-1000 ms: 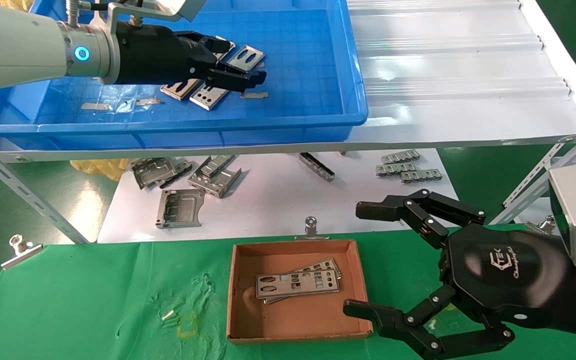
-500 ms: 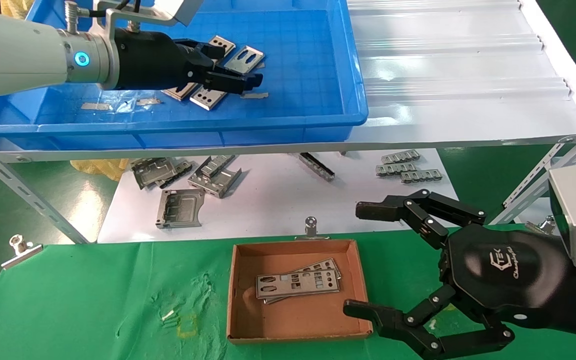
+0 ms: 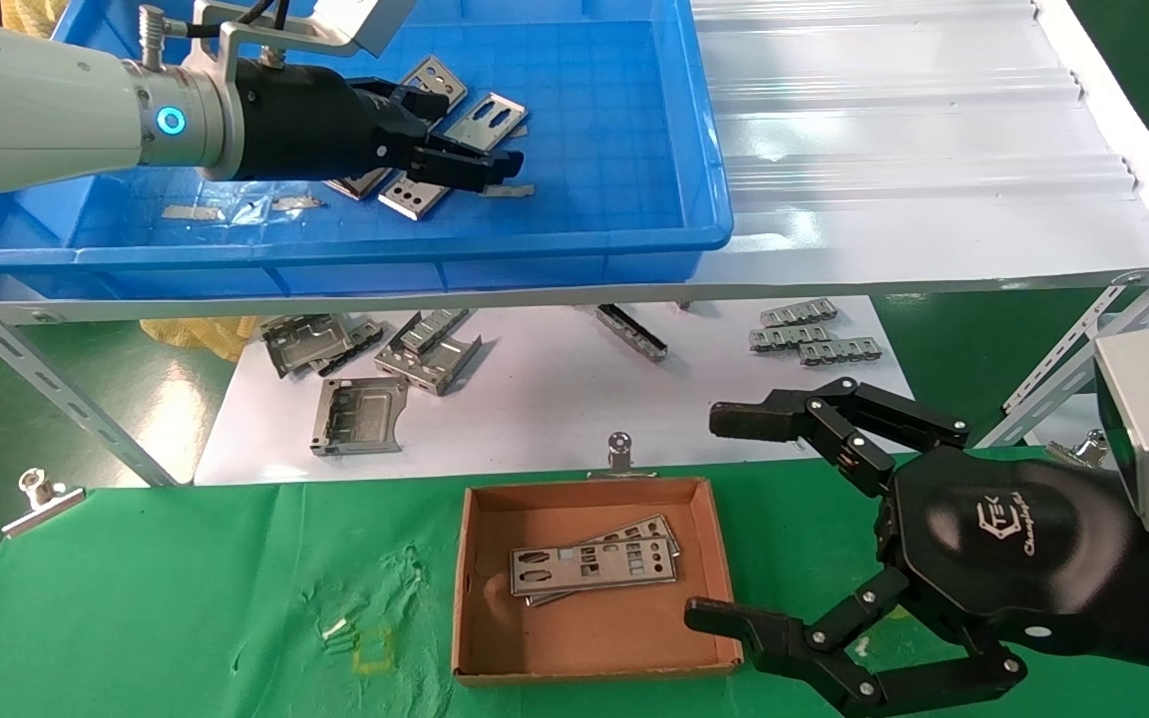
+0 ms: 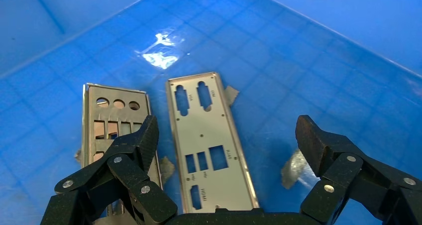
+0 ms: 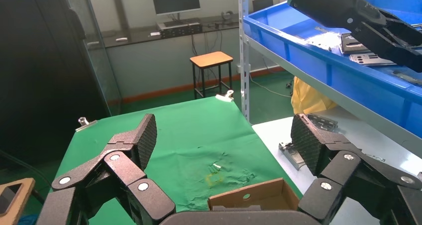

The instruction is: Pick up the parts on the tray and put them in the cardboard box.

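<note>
While the left gripper [image 3: 470, 150] reaches into it, the tray [image 3: 634, 214], a large shallow bright-blue plastic bin with a raised rim and a grid-patterned floor, sits on a white shelf [image 3: 934, 150] at the far left of the head view. Bits of tape [image 3: 191, 210] stick to its floor. Inside lie the parts [image 3: 435, 130], thin flat silvery metal plates punched with small rectangular, round and oval cutouts; two show in the head view, partly hidden by the gripper. The left wrist view shows two side by side: one plate [image 4: 211, 145] lies between the spread fingers, and a second plate [image 4: 112, 125] sits partly under one fingertip. The left gripper's jaws stand wide apart, holding nothing.

Nearer the robot, on a green cloth [image 3: 186, 598], sits the cardboard box [image 3: 495, 658], small, brown and low-walled. It holds two plates in the box [image 3: 594, 563], stacked slightly askew.

To the right of the box, the right gripper [image 3: 724, 519] hangs just beside it with its fingers spread wide and empty.

Between shelf and cloth, a white sheet [image 3: 555, 409] carries bent grey brackets [image 3: 360, 414] and three small slotted strips [image 3: 814, 337].
</note>
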